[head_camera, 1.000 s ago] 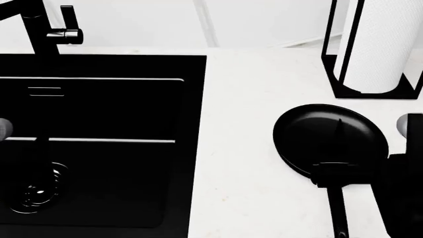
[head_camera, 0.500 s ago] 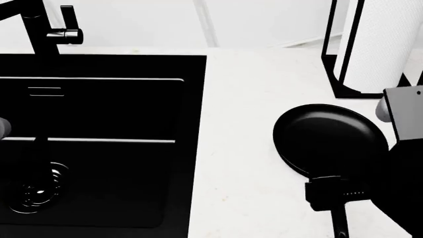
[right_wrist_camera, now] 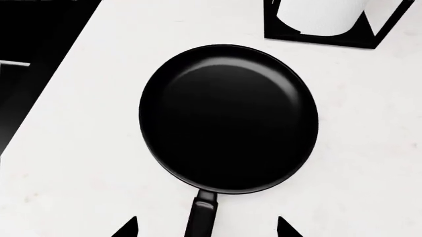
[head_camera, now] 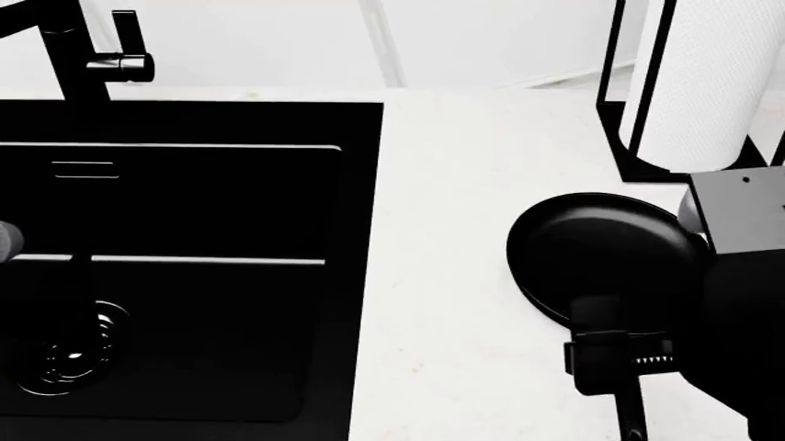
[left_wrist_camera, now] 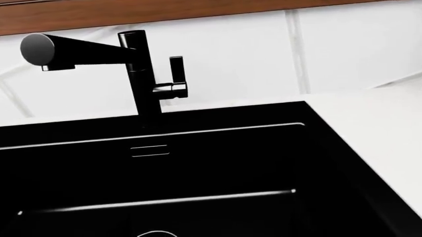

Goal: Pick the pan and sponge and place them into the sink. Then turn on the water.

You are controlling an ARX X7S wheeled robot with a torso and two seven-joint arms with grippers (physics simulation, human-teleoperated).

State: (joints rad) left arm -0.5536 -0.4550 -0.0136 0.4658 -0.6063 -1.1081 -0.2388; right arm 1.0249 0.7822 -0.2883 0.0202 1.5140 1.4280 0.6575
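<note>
The black pan (head_camera: 608,253) lies on the white counter right of the sink (head_camera: 356,230), its handle (right_wrist_camera: 201,217) pointing toward me. My right gripper (right_wrist_camera: 205,228) hovers over that handle, open, with its fingertips (right_wrist_camera: 128,228) wide apart on either side and not touching it. In the head view the right gripper (head_camera: 611,360) covers the handle's root. My left gripper shows only as a dark shape (head_camera: 76,280) over the black basin, and its jaws cannot be made out. The left wrist view faces the sink's back wall (left_wrist_camera: 218,163). The sponge is out of view. No water runs from the faucet (left_wrist_camera: 138,74).
The black faucet (head_camera: 73,55) with its side lever (head_camera: 127,46) stands behind the sink's left part. A ringed drain (head_camera: 68,354) sits in the basin floor. A paper towel roll in a black holder (head_camera: 699,92) stands just behind the pan.
My right gripper has pulled back from over the pan's near rim to the handle. The arm's grey wrist block has come into the head view at the right. The pan has not moved.
</note>
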